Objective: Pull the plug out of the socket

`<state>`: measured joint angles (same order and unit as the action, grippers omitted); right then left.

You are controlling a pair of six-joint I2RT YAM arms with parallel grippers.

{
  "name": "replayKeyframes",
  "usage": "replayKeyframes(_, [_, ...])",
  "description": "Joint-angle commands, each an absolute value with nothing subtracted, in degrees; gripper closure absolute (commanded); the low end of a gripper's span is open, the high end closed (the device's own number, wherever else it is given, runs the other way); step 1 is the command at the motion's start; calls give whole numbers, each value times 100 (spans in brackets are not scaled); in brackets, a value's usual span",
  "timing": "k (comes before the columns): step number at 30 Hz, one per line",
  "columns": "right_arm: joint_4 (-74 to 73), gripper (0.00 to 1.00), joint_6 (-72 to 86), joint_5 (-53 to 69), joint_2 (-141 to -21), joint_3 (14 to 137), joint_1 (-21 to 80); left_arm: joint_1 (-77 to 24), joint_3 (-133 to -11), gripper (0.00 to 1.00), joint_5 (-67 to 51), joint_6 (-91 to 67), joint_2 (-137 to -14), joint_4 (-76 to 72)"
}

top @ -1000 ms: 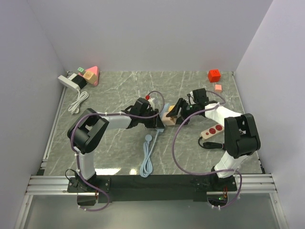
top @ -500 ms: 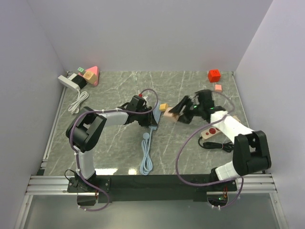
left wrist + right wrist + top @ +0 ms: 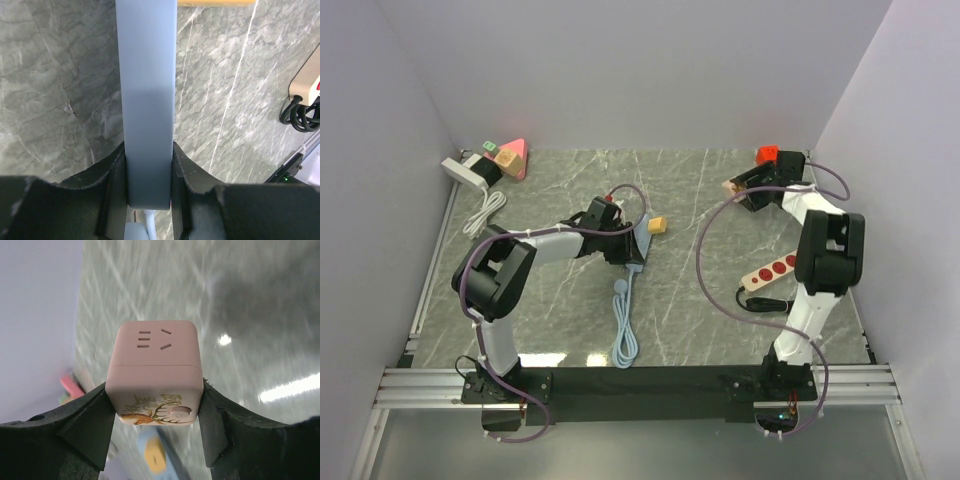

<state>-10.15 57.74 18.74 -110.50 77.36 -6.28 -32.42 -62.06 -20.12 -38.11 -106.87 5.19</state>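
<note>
Left gripper (image 3: 148, 165): fingers pinch the blue power strip on both flat sides, and it juts past the tips toward 12 o'clock. Top view: power strip near table centre, its cable (image 3: 625, 320) trailing to 6 o'clock. Right gripper (image 3: 154, 412) clamps the pink socket cube (image 3: 155, 365) at the table's 1 o'clock, well apart from the power strip.

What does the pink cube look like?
The pink cube is a smooth, plastic-looking socket block with rounded corners. One face has small plug slots, all empty. The next face shows a drawn deer with antlers, some writing and a round button, with a seam between the two faces. The right gripper holds it, with a black finger pressed on each side. Seen from above, it is near the table's far right corner, close to a red cube.
</note>
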Motion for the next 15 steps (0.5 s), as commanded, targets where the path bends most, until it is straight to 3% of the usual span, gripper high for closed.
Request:
replayKeyframes(1, [-195, 100, 6371, 1424, -11556, 8393, -668, -3243, -6354, 99, -2338, -3744, -10468, 642])
replayKeyframes(8, [334, 100, 6987, 1143, -12673, 9359, -677, -3243, -6539, 99, -2461, -3753, -10626, 799])
replayKeyframes(9, [351, 95, 7092, 1125, -12874, 9621, -685, -3243, -6556, 100, -2417, -3744, -10635, 843])
replayKeyframes(10, [360, 87, 7162, 1116, -12989, 9763, -703, -3243, -6574, 99, -2400, -3735, -10643, 861])
replayKeyframes(11, [343, 72, 7207, 1203, -13103, 9939, -738, -3243, -6592, 99, -2408, -3735, -10678, 879])
replayKeyframes(12, [169, 46, 7259, 1274, -13331, 10367, -756, -3226, -6609, 99, -2391, -3735, -10705, 896])
replayKeyframes(13, [45, 33, 7260, 1327, -13429, 10589, -773, -3234, -6609, 99, -2391, -3744, -10714, 896])
replayKeyframes(15, [-175, 18, 7138, 1590, -13483, 10932, -817, -3234, -6609, 99, -2391, -3770, -10775, 879])
